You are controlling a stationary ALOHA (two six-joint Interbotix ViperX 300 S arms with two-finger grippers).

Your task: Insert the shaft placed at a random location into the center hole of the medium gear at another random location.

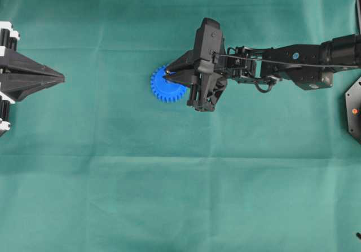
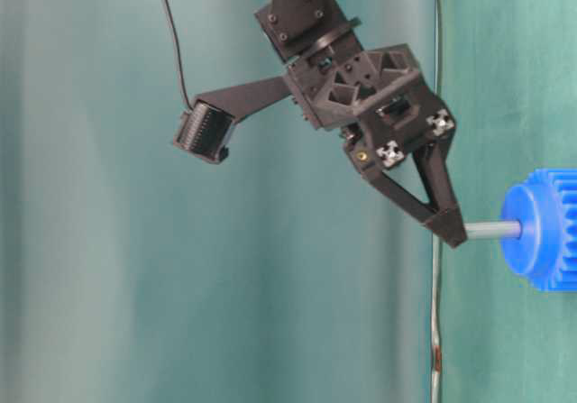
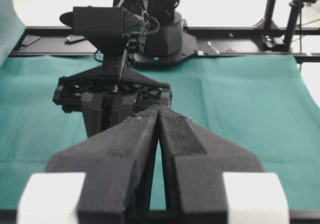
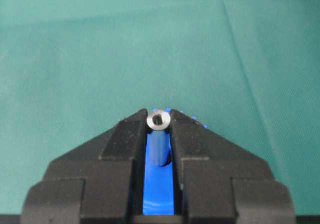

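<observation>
The blue medium gear lies flat on the green cloth, its raised hub facing my right gripper. That gripper reaches in from the right and is shut on the silver shaft near its top end. In the table-level view the shaft runs from the fingertips straight to the middle of the hub. Its lower end sits at the center hole, of which only a dark sliver shows. My left gripper rests far left, shut and empty.
Green cloth covers the whole table. The right arm stretches in from the right edge, with a black fixture below it. A black frame and the arm's base stand along the far side in the left wrist view.
</observation>
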